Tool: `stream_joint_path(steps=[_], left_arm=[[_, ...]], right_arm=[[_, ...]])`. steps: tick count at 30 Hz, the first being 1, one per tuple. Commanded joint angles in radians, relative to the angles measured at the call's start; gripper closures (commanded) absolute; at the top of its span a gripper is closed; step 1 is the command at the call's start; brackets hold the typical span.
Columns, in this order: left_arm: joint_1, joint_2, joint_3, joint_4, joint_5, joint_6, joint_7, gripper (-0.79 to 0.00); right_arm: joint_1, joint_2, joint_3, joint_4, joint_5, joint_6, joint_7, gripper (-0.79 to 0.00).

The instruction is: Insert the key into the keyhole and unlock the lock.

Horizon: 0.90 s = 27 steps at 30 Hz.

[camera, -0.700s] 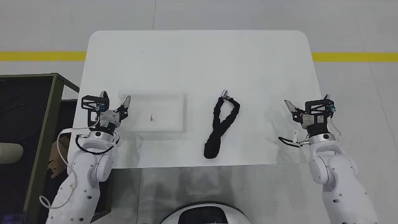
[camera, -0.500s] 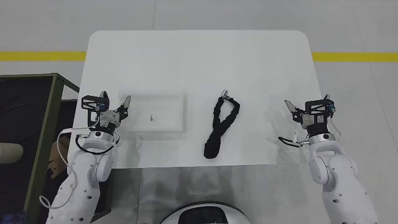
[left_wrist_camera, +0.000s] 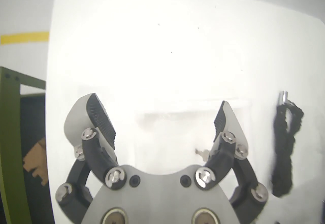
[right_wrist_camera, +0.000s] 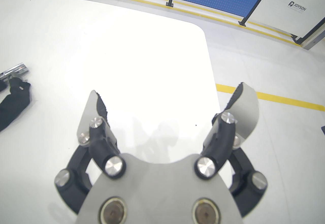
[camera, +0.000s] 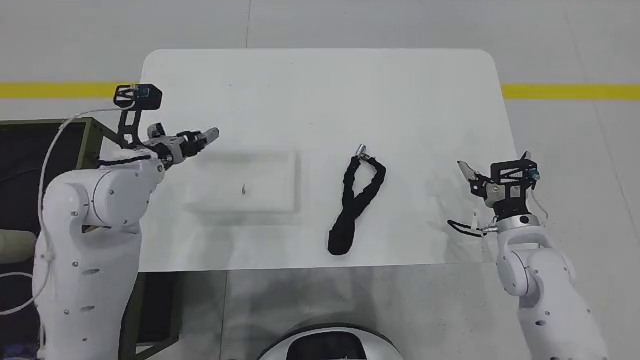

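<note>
- Top view: the key is a tiny sliver lying flat inside a clear shallow tray on the left half of the white table. The lock lies well apart from it near the middle, a black fabric-sleeved loop with its metal barrel at the far end. The left gripper hangs over the table's left part, just beside the tray's far corner. The right gripper sits near the right edge, clear of everything.
- Left wrist view: the left gripper has its fingers spread wide with nothing between them. The key shows just beside one finger's linkage, down in the tray. I judge it light, thin, stiff and slippery on smooth plastic, so I would pinch it by the bow and leave the blade free. The tray wall may crowd the pads. The lock lies off to one side.
- Right wrist view: the right gripper is likewise spread and empty over bare table. The lock and its barrel sit at the edge. The sleeved part looks floppy and would sag, so I would grip the rigid barrel. I cannot make out the keyhole.
</note>
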<state>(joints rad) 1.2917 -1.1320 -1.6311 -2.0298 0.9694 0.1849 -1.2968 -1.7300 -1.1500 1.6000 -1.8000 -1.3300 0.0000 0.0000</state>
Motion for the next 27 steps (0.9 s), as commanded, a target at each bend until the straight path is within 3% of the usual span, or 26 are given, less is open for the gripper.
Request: stream_joint_path(steps=[1, 5, 16, 21, 26, 27], left_arm=[[-0.082, -0.001, 0.04, 0.025, -0.065, 0.035, -0.223, -0.785], [-0.14, 0.005, 0.087, 0.073, -0.143, 0.062, -0.239, -0.785], [-0.118, 0.009, 0.074, 0.071, -0.125, 0.062, -0.2, -0.785], [-0.122, 0.013, 0.131, 0.114, -0.195, 0.089, -0.239, -0.785], [-0.128, 0.035, 0.189, 0.152, -0.255, 0.099, -0.239, -0.785], [-0.129, 0.041, 0.202, 0.159, -0.256, 0.099, -0.239, -0.742]], right_arm=[[0.0, 0.0, 0.0, 0.0, 0.0, 0.0, 0.0, -0.785], [0.0, 0.0, 0.0, 0.0, 0.0, 0.0, 0.0, -0.785], [0.0, 0.0, 0.0, 0.0, 0.0, 0.0, 0.0, -0.785], [0.0, 0.0, 0.0, 0.0, 0.0, 0.0, 0.0, -0.785], [0.0, 0.0, 0.0, 0.0, 0.0, 0.0, 0.0, -0.785], [0.0, 0.0, 0.0, 0.0, 0.0, 0.0, 0.0, -0.785]])
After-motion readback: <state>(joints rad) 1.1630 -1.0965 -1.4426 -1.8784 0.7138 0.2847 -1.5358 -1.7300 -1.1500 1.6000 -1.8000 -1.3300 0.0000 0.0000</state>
